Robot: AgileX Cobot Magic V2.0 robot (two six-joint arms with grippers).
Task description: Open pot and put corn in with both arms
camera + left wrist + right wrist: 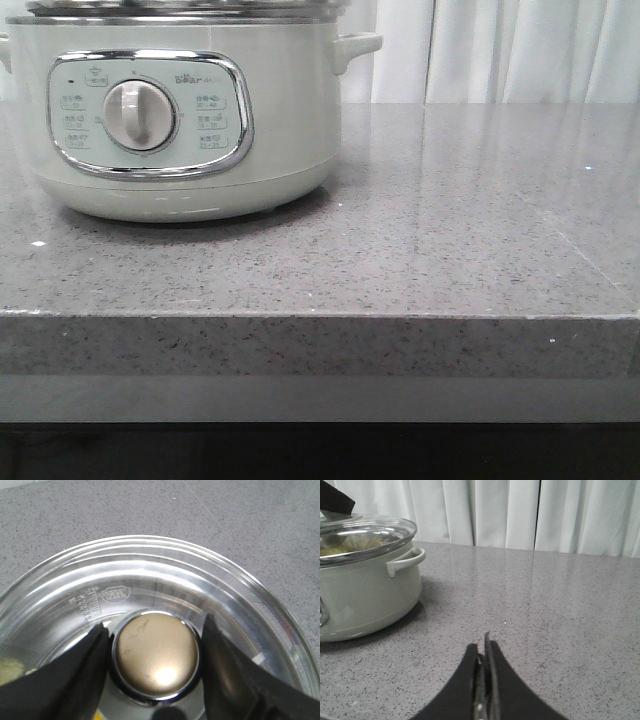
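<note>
Late on: pot (180,110) near counter's (450,250) left edge, glass lid (210,580) on. Left gripper (156,655) fingers straddle the knob (156,652), most likely gripping it. Right gripper (484,680) pinched closed, empty. Corn visible through the lid.

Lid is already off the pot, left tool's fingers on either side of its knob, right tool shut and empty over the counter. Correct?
Not quite: the glass lid still sits on the pot, as the right wrist view shows. The rest holds: left tool flanks the knob; right tool is shut, empty.

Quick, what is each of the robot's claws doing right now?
Left gripper: partly closed, fingers either side of the lid knob, most likely gripping it.
Right gripper: shut, holding nothing, above the table.
</note>
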